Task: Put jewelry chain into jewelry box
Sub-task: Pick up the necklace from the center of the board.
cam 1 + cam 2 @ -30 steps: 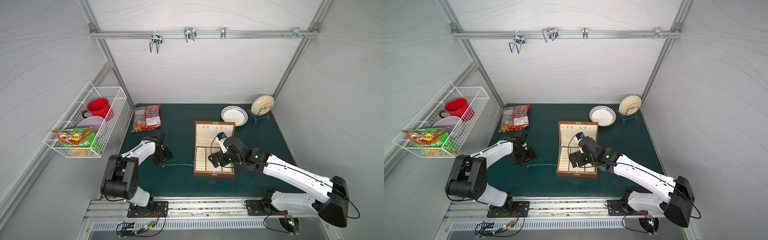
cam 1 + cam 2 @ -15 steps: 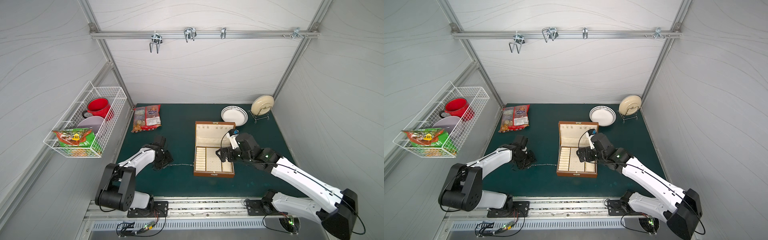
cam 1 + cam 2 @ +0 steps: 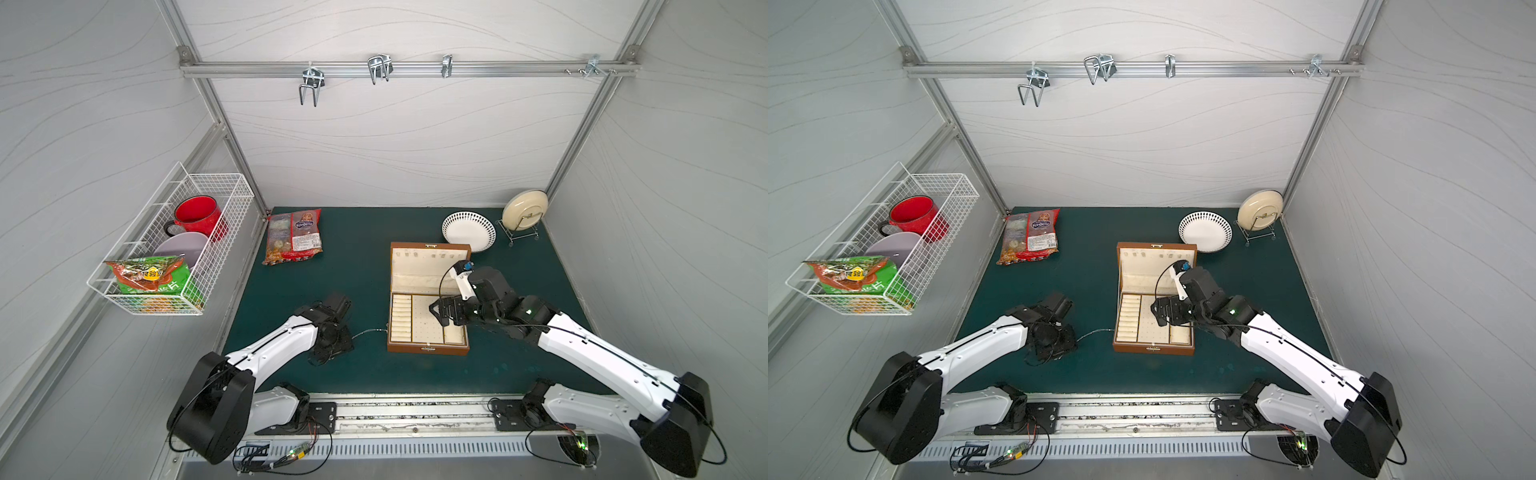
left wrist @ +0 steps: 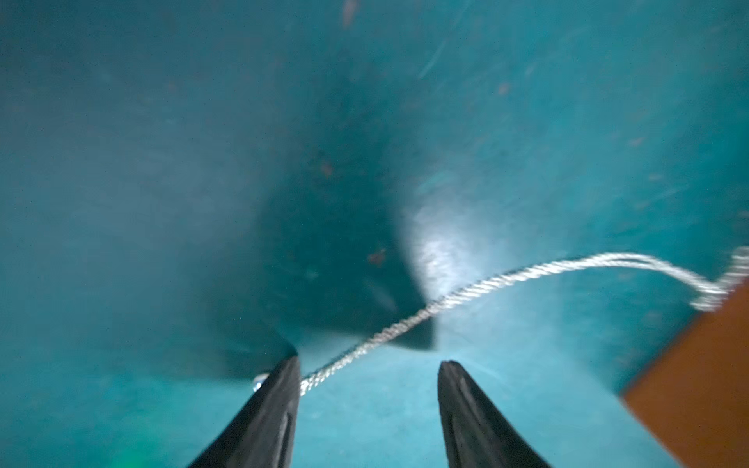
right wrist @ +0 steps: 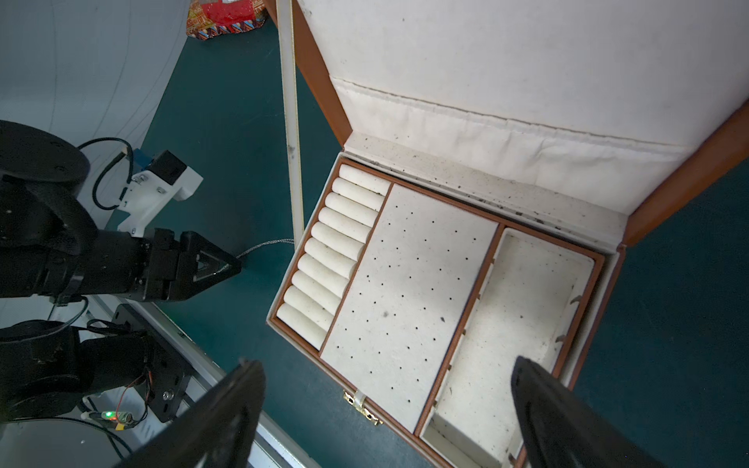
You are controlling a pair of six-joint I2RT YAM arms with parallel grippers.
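The jewelry box [image 3: 428,350] [image 3: 1154,348] lies open mid-mat, lid raised, with ring rolls, a dotted panel and an empty compartment [image 5: 514,324]. The thin silver jewelry chain [image 3: 368,332] [image 3: 1096,332] lies on the green mat, running from the box's left wall to my left gripper [image 3: 347,343] [image 3: 1073,343]. In the left wrist view that gripper [image 4: 369,364] is open and low over the mat. The chain [image 4: 506,279] passes between its fingers, one end by a fingertip [image 4: 292,372], the other at the box's corner [image 4: 697,385]. My right gripper [image 3: 436,318] [image 5: 383,364] hovers open over the box's tray, holding nothing.
A snack bag [image 3: 295,237] lies at the back left. A white patterned bowl [image 3: 468,230] and a cream plate on a rack [image 3: 524,210] stand at the back right. A wire basket [image 3: 166,249] with a red mug hangs on the left wall.
My left gripper has moved toward the front, down onto the chain's left end, its jaws a little narrower. My right gripper shifted a little to the right, staying over the tray.
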